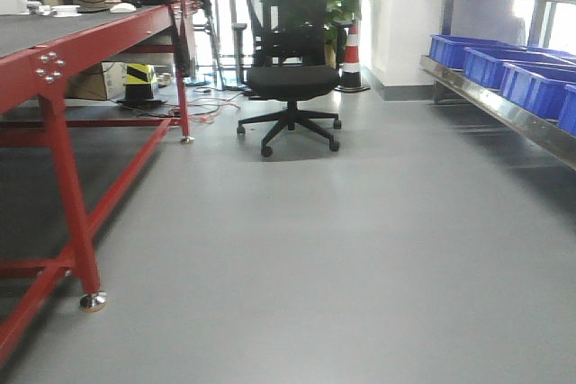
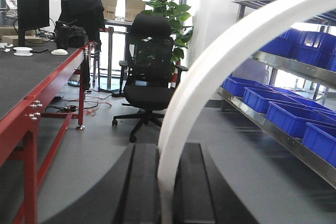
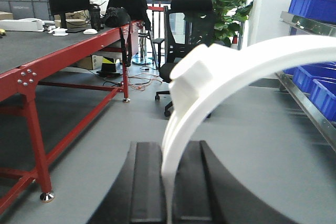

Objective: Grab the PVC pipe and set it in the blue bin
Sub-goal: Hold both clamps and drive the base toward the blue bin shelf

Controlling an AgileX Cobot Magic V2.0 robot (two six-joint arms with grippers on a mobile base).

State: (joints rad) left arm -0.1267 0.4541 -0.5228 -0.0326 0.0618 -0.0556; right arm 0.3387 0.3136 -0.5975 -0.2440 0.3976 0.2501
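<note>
A white curved PVC pipe (image 2: 220, 61) arcs up and to the right out of my left gripper (image 2: 167, 150), whose black fingers (image 2: 144, 182) are shut on its lower end. In the right wrist view a second white curved PVC pipe (image 3: 210, 85), with a blocky fitting (image 3: 191, 74) on it, rises from my right gripper (image 3: 168, 148), which is also shut on it. Blue bins (image 1: 540, 87) sit in a row on the steel shelf at the right, and show as blue bins (image 2: 294, 114) and blue bins (image 3: 323, 95) in the wrist views. Neither gripper nor pipe appears in the front view.
A red-framed table (image 1: 63, 60) with a black top runs along the left. A black office chair (image 1: 290, 78) stands ahead on the grey floor, with a traffic cone (image 1: 352, 58) and a plant behind it. The steel shelf rail (image 1: 504, 110) lines the right side.
</note>
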